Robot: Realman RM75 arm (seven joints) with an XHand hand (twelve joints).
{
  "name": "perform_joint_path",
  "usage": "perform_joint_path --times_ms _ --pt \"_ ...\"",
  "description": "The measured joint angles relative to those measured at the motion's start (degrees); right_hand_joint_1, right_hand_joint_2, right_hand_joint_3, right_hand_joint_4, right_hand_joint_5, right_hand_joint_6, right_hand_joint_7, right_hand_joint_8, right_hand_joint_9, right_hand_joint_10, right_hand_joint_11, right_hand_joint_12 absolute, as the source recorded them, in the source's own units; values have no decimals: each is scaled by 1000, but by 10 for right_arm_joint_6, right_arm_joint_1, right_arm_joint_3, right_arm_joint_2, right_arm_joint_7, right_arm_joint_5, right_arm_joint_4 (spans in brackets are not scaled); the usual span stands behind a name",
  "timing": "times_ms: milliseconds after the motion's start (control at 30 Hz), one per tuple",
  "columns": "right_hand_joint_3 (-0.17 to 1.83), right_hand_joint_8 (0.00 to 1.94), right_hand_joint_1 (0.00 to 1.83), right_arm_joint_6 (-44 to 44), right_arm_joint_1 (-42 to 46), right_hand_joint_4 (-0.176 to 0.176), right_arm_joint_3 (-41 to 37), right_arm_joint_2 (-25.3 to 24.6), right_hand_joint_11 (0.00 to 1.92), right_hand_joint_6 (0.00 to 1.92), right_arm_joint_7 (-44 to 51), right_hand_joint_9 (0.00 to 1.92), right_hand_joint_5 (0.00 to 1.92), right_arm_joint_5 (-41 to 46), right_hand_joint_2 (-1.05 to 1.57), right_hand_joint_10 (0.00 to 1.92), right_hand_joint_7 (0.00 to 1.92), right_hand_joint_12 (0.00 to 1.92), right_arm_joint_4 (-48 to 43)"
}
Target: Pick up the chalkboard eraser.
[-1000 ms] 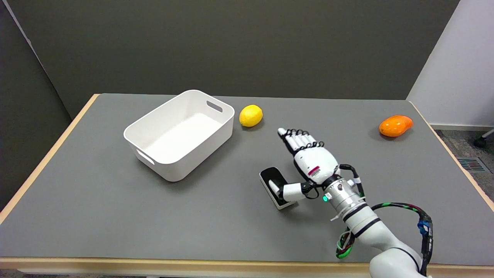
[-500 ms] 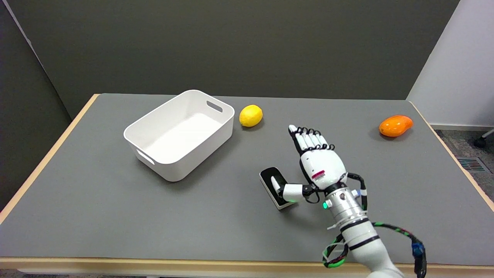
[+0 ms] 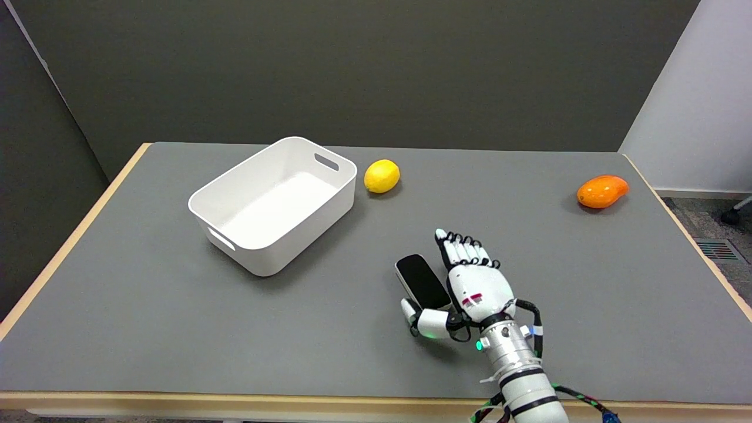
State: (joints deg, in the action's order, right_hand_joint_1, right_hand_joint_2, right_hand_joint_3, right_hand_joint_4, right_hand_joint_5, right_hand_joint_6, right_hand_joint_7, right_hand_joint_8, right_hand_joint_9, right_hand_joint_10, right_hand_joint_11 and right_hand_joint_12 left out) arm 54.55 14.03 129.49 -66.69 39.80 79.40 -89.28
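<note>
The grey desk carries a white bin far left. The right hand lies open near the desk's near edge, fingers straight, thumb out left, holding nothing. The black eraser lies flat just left of it. An orange mango sits far right, a lemon beside the bin.

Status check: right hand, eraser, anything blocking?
Right hand open, low beside the chalkboard eraser, thumb at its near end. Eraser flat on table, not gripped. Nothing in the way; bin off to the left.
</note>
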Motion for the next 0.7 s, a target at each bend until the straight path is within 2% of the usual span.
perform_joint_path --times_ms 100,167,233,333,400,467,600,700 --pt "892 521 521 8 -3 -176 13 -5 -1 78 10 -1 -1 16 585 531 70 1011 3" --pt "775 458 540 11 -5 -176 19 -7 -1 84 16 -1 -1 24 640 531 101 1018 5" --pt "742 444 546 13 -7 -176 24 -9 -1 86 19 -1 -1 30 655 539 116 1020 6" --pt "887 571 566 13 -12 -176 32 -11 -1 94 25 -1 -1 39 592 616 144 1028 9" --pt "892 591 585 13 -15 -176 36 -12 -1 104 28 6 -1 44 603 660 180 1038 10" --pt "915 665 656 13 -18 -176 39 -12 -1 139 31 49 -1 48 639 783 299 1066 11" --pt "847 717 716 14 -24 -176 43 -13 -1 191 35 68 -1 54 700 855 358 1086 14" --pt "936 776 727 15 -28 -176 45 -14 -1 182 37 144 21 57 687 849 414 1107 15"
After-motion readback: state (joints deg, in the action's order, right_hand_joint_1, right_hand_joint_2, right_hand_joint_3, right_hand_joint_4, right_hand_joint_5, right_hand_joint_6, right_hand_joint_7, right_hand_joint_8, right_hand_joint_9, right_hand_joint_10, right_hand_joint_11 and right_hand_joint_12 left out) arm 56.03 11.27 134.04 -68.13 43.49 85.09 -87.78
